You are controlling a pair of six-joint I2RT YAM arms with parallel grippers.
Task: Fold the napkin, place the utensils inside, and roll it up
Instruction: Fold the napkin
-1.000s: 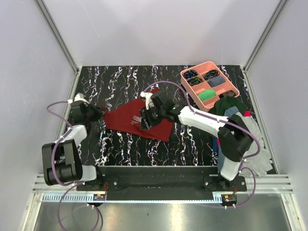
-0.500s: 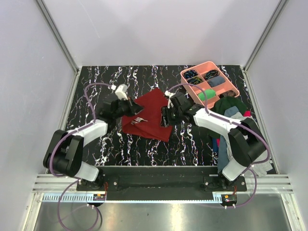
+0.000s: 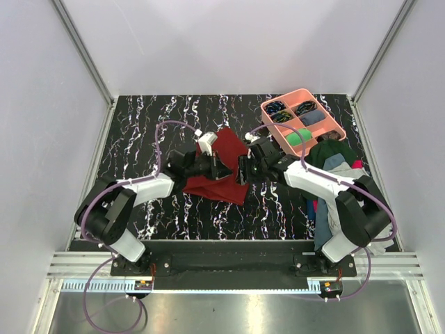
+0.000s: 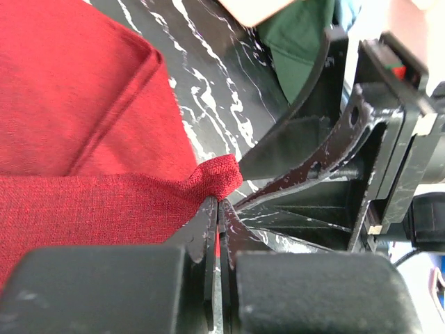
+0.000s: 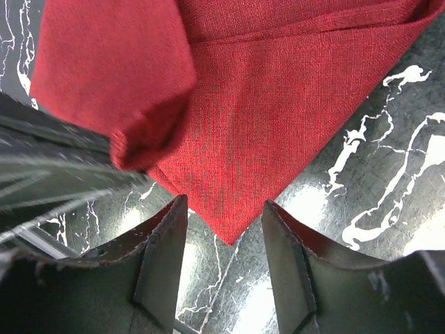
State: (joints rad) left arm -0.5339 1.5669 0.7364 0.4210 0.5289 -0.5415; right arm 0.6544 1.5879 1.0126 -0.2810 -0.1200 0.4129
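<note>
Since half a second ago the left gripper (image 3: 224,169) has swept from the left side of the napkin (image 3: 228,141) across to its right side, dragging cloth over with it. The utensils that lay bare on the cloth then are out of view now, probably under the folded layer. The right gripper (image 3: 243,170) has barely shifted.

From above, the napkin lies mid-table as a narrower, doubled shape on the marbled table (image 3: 174,118). The two grippers almost meet at its right edge. The pink tray (image 3: 324,140) and the clothes pile (image 3: 334,158) sit well to the right, untouched.

The left wrist view shows the left gripper (image 4: 217,209) with its fingers pressed together on a bunched edge of the napkin (image 4: 83,104), holding it just above the lower layer. The right gripper (image 4: 334,160) stands close behind.

In the right wrist view the right gripper (image 5: 224,229) has its fingers spread and holds nothing. It straddles the pointed corner of the napkin (image 5: 264,104). The carried flap hangs over from the left.

By my reading, the fold is nearly laid and the utensils are already placed. Left to do are releasing the flap, squaring it up, and the whole roll.
</note>
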